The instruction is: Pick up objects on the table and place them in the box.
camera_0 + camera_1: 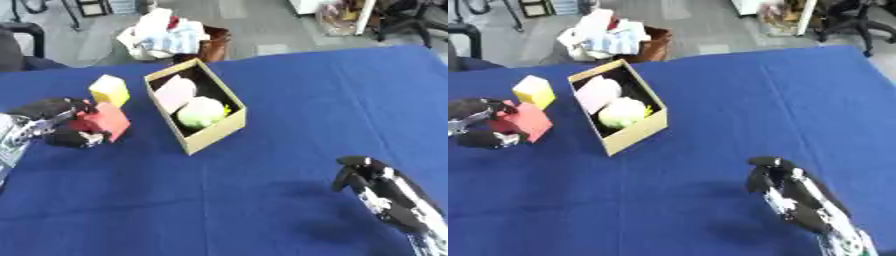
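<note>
A tan cardboard box (213, 134) lies open on the blue table, holding a pink item (175, 92) and a pale green round item (201, 112). Left of it sits a yellow block (109, 90). My left hand (54, 125) comes in from the left edge with its fingers and thumb curled round a red block (105, 121), which sits just below the yellow one, close to the box's left wall. My right hand (372, 182) hovers at the lower right with fingers curled downward and nothing in it.
The blue table (306, 100) stretches wide to the right of the box. Beyond the far edge stands a brown basket (213, 45) piled with white and light-blue cloth. Chair legs and grey floor lie behind.
</note>
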Available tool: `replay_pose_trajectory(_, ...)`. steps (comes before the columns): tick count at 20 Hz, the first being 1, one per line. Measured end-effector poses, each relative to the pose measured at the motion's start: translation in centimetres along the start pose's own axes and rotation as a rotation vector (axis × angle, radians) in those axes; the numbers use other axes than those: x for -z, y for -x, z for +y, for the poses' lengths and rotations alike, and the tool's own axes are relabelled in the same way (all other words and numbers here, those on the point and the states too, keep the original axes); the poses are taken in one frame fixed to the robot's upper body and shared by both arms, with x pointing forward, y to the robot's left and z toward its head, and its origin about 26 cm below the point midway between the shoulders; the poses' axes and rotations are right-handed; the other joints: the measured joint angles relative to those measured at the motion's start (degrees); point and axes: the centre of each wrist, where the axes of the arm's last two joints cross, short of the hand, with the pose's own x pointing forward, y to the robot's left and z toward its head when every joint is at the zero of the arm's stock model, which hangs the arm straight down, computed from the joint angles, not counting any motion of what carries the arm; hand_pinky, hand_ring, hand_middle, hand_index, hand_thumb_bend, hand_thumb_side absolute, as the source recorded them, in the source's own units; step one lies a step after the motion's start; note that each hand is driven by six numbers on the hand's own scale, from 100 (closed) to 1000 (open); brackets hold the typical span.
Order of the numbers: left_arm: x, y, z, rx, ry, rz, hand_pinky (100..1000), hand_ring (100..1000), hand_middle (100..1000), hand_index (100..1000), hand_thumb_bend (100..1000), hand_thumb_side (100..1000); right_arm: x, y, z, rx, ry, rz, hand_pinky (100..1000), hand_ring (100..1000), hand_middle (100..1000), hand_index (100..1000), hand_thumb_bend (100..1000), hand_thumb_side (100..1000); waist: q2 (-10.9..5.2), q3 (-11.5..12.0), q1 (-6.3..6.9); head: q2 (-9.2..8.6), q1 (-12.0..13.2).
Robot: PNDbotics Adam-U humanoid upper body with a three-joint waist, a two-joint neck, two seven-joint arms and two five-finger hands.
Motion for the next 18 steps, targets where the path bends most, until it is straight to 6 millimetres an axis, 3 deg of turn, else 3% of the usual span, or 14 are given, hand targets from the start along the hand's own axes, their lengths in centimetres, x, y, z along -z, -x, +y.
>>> replay_pose_trajectory(7,-0.2,0.0,0.4,-0.010,-0.020,-0.006,811,765,827,928,391,839,0.0,0.0,0.0,0.000,0.000,0.000,567,582,541,783,100,433,0.00,0.00,0.00,0.00,-0.01)
replay_pose_trajectory(18,-0.2,0.6,-0.7,-0.001,0.007,0.039,806,757,815,926,383,836,0.0,0.0,0.0,0.000,0.000,0.000,567,582,541,783,100,433,0.00,0.00,0.00,0.00,-0.02)
